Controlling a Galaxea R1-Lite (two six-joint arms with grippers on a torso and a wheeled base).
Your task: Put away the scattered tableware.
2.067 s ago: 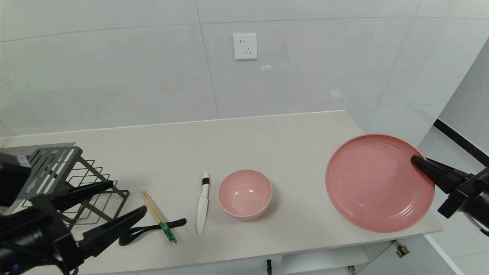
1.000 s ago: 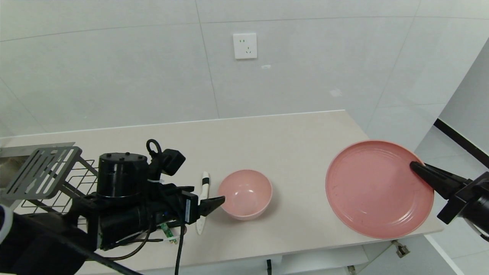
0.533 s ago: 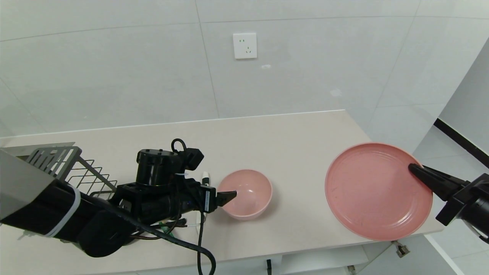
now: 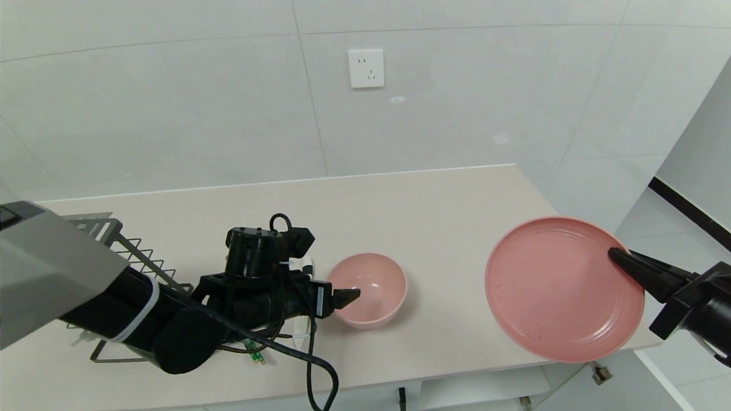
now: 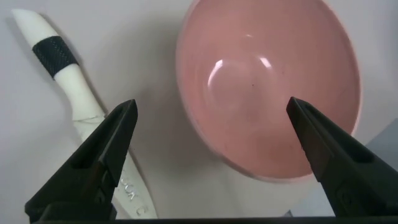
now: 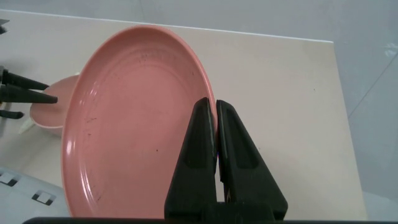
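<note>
A wall of pale tiles with a white socket (image 4: pixel 366 68) stands behind a beige countertop (image 4: pixel 445 211), which carries the tableware I am working on. At the left end of the countertop is a dark wire dish rack (image 4: pixel 111 231), partly hidden behind my left arm. The pink bowl (image 4: pixel 374 288) stands upright near the middle of the front edge. My left gripper (image 4: pixel 345 297) is at the bowl's left side, and its fingers are spread wide with nothing between them. In the left wrist view, one finger (image 5: pixel 102 155) hangs over the bare countertop between the bowl and the knife. The other finger (image 5: pixel 326 146) hangs over the left part of the bowl's hollow, and I cannot tell whether either finger touches the rim. The white knife (image 5: pixel 68 81), with a black band on its handle, lies flat just beside the bowl on its left, apart from it. The green ends of a pair of chopsticks (image 4: pixel 255 354) show from under my left arm near the front edge. At the right end, my right gripper (image 6: pixel 212 106) is pinched closed on the rim of the pink plate (image 4: pixel 562 288). It holds the plate tilted, with the hollow face turned up toward my head. The plate's lower edge reaches past the front right corner of the countertop, well apart from the bowl.
</note>
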